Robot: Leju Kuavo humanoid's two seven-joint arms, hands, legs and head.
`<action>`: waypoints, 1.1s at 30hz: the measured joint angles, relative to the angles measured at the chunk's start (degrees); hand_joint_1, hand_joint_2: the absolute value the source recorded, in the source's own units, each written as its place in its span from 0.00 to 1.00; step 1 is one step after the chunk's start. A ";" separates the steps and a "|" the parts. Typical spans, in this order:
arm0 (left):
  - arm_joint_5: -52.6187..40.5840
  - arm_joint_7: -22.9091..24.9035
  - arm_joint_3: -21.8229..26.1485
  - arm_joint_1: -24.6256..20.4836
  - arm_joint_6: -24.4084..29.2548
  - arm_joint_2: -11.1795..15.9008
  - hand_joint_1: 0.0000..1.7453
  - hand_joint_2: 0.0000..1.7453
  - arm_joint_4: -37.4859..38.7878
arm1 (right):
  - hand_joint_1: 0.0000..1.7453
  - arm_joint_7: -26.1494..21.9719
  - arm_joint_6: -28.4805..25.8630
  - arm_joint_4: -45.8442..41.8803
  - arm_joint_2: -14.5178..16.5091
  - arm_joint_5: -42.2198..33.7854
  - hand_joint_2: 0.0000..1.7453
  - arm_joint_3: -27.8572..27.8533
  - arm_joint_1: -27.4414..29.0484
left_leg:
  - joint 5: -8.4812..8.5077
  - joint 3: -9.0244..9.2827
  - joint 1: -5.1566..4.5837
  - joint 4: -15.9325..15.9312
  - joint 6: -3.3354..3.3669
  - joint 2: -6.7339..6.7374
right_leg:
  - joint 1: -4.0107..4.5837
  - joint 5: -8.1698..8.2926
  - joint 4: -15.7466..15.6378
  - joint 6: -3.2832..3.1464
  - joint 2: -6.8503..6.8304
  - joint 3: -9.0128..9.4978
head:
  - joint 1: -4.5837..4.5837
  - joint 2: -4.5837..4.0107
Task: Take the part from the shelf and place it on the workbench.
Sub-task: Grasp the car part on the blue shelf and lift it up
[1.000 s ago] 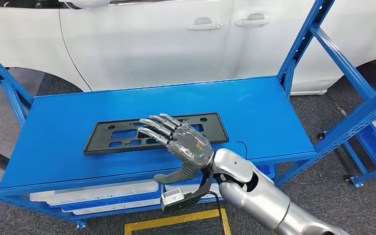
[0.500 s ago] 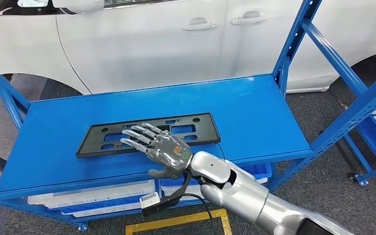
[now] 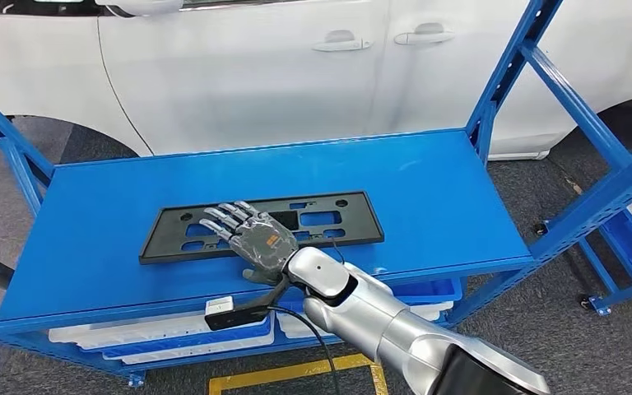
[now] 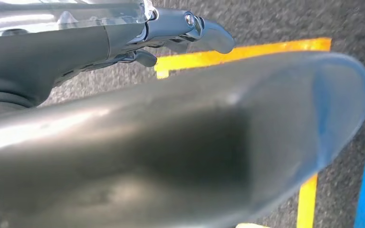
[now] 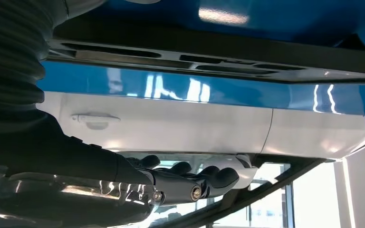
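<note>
A flat black plastic plate with rectangular cut-outs lies lengthwise on the glossy blue metal shelf, nearer its front edge than its back. In the head view the right hand is over the plate's middle portion, palm down, fingers stretched out and slightly spread across its surface, with the thumb lying toward the plate's near edge. Nothing is gripped; whether the fingertips actually touch the plate cannot be told from above.

The right wrist view, turned over, looks along the shelf at a low angle: the plate shows as a thin dark strip against the blue surface, and the hand's dark fingers extend straight, apart from it, with a gap between.

The left wrist view shows the left hand hanging above dark grey floor marked with yellow tape lines, its fingers lightly curled around nothing.

Behind the shelf stands a white car with two door handles; white trays sit on the lower level.
</note>
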 joint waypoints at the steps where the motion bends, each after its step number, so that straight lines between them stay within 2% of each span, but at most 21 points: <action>1: 0.00 0.00 0.00 -0.03 -0.01 0.04 0.00 0.00 0.00 | 0.00 0.00 -0.13 0.86 0.24 0.11 1.00 0.01 -0.01 | -0.02 -0.02 -0.05 0.01 0.17 0.01 | 0.00 -1.97 4.12 0.15 -0.01 -1.96 | 0.03 -0.01; 2: 0.00 0.00 0.01 -0.02 -0.01 0.08 0.00 0.00 0.00 | 0.00 0.00 -0.19 1.58 0.38 0.17 1.00 0.01 0.04 | -0.07 -0.05 -0.10 0.07 0.26 0.02 | -0.02 -3.57 8.27 0.24 -0.02 -4.00 | 0.03 -0.01; 3: 0.00 0.01 0.01 0.01 0.00 0.10 0.00 0.00 0.00 | 0.00 -0.01 -0.21 2.27 0.48 0.22 1.00 0.02 0.11 | -0.13 -0.05 -0.16 0.15 0.33 0.00 | -0.02 -4.26 11.10 0.28 -0.02 -5.47 | 0.03 -0.01; 4: 0.00 0.01 0.02 0.05 0.01 0.13 0.00 0.00 0.00 | 0.00 -0.04 -0.17 2.90 0.61 0.27 1.00 0.02 0.15 | -0.21 -0.04 -0.21 0.24 0.36 -0.03 | -0.01 -3.81 11.80 0.22 -0.02 -5.95 | 0.03 -0.01; 5: 0.00 0.02 0.02 0.08 0.03 0.15 0.00 0.00 0.00 | 0.00 -0.09 -0.13 3.38 0.76 0.32 1.00 0.02 0.16 | -0.29 0.01 -0.26 0.33 0.35 -0.07 | 0.02 -2.30 10.02 0.05 -0.02 -5.25 | 0.04 -0.01; 7: 0.00 0.02 0.02 0.06 0.10 0.15 0.00 0.00 0.01 | 0.00 -0.23 -0.05 4.23 1.24 0.51 1.00 0.02 0.11 | -0.53 0.19 -0.40 0.49 0.18 -0.13 | 0.19 1.78 1.75 -0.59 -0.02 -1.41 | 0.04 0.01; 9: 0.00 0.02 0.01 0.00 0.16 0.13 0.00 0.00 0.03 | 0.00 -0.28 -0.19 5.14 1.86 1.13 1.00 0.02 0.10 | -0.77 0.20 -0.62 0.68 -0.22 -0.15 | 0.45 3.80 -4.27 -1.13 -0.07 1.32 | -0.01 0.01; 12: -0.03 0.01 0.02 -0.03 0.24 0.14 0.00 0.00 0.04 | 0.00 0.07 -0.50 6.88 2.59 2.75 1.00 0.04 0.25 | -0.87 0.21 -0.61 0.58 -1.13 -0.11 | 0.64 3.94 -5.41 -1.70 0.00 1.68 | -0.02 0.01; 14: -0.19 -0.07 0.01 -0.04 0.26 0.24 0.00 0.00 0.05 | 0.00 0.96 -0.78 7.91 3.14 3.93 1.00 0.04 0.22 | -1.57 0.02 -0.54 1.29 -1.78 -0.09 | 0.35 4.21 -6.04 -2.20 -0.03 2.06 | -0.03 0.00; 16: -0.47 -0.18 0.00 -0.07 0.25 0.33 0.00 0.00 0.08 | 0.00 2.34 -1.27 9.09 3.78 5.26 1.00 0.04 0.04 | -4.29 -2.02 -0.35 5.88 -2.40 -0.08 | 0.08 4.38 -6.54 -2.49 -0.10 2.43 | -0.16 0.00; 18: -0.81 -0.25 -0.01 -0.07 0.19 0.32 0.00 0.00 0.11 | 0.00 4.76 -1.66 10.98 4.18 7.00 1.00 -0.01 -0.15 | -7.42 -5.62 -0.11 13.32 -2.92 -0.07 | 0.12 4.34 -6.57 -2.61 -0.17 2.49 | -0.25 0.01; 19: -0.99 -0.27 -0.01 -0.02 0.15 0.32 0.00 0.00 0.12 | 0.01 6.37 -1.85 12.16 4.26 8.06 1.00 -0.10 -0.21 | -7.89 -6.83 -0.01 15.63 -3.07 -0.06 | 0.15 4.31 -6.54 -2.62 -0.19 2.49 | -0.25 0.01; 20: -1.15 -0.28 -0.01 0.04 0.09 0.34 0.00 0.00 0.13 | 0.03 7.95 -2.08 13.22 4.33 9.10 1.00 -0.24 -0.33 | -7.24 -7.04 0.04 15.83 -3.14 -0.05 | 0.15 4.28 -6.49 -2.60 -0.19 2.51 | -0.23 0.00; 21: -1.32 -0.30 -0.01 0.07 0.03 0.36 0.00 0.00 0.13 | 0.13 9.23 -2.29 14.10 4.41 10.02 1.00 -0.40 -0.52 | -5.56 -6.08 0.09 13.70 -3.14 -0.04 | 0.13 4.23 -6.42 -2.53 -0.12 2.58 | -0.24 0.00; 23: -1.67 -0.34 -0.01 -0.05 -0.07 0.41 0.00 0.00 0.14 | 0.49 10.88 -2.61 15.43 4.61 11.55 1.00 -0.81 -0.92 | -1.80 -2.23 0.10 5.89 -2.90 -0.03 | 0.17 4.01 -6.24 -2.22 0.03 2.77 | -0.24 -0.01; 24: -1.87 -0.39 -0.02 -0.17 -0.11 0.42 0.00 0.00 0.14 | 0.70 11.41 -2.68 15.99 4.68 12.19 1.00 -1.00 -1.01 | -0.79 -0.71 0.02 2.80 -2.58 -0.07 | 0.26 3.92 -6.12 -1.97 0.09 2.78 | -0.24 -0.01; 25: -2.02 -0.44 -0.05 -0.25 -0.14 0.42 0.00 0.00 0.15 | 0.85 11.88 -2.75 16.51 4.72 12.81 1.00 -1.23 -1.03 | -0.47 0.11 -0.08 1.04 -2.21 -0.10 | 0.36 3.89 -6.06 -1.69 0.10 2.73 | -0.20 -0.01; 27: -2.24 -0.52 -0.16 -0.26 -0.20 0.42 0.00 0.00 0.15 | 0.98 12.48 -2.86 17.36 4.79 13.82 1.00 -1.63 -1.01 | -0.59 0.20 -0.24 0.50 -1.39 -0.17 | 0.43 3.99 -6.06 -1.13 0.13 2.58 | -0.15 0.01; 29: -2.42 -0.55 -0.29 -0.22 -0.30 0.42 0.00 0.00 0.16 | 1.00 12.82 -2.91 18.03 4.88 14.71 1.00 -1.95 -0.98 | -0.33 0.22 -0.07 0.24 -0.60 -0.10 | 0.34 3.40 -5.41 -0.52 0.08 2.32 | -0.12 0.00; 30: -2.54 -0.58 -0.34 -0.26 -0.35 0.42 0.00 0.00 0.17 | 1.00 12.94 -2.93 18.27 4.92 15.07 1.00 -2.10 -0.96 | -0.16 0.25 0.02 0.05 -0.23 -0.06 | 0.30 2.31 -3.82 -0.25 0.06 1.63 | -0.08 0.00; 33: -2.75 -0.66 -0.40 -0.37 -0.47 0.43 0.00 0.00 0.17 | 1.00 13.14 -3.01 18.91 4.98 15.72 1.00 -2.61 -0.73 | -0.03 0.11 -0.09 -0.03 0.34 0.00 | 0.13 -3.20 7.51 0.23 0.02 -3.68 | -0.02 -0.01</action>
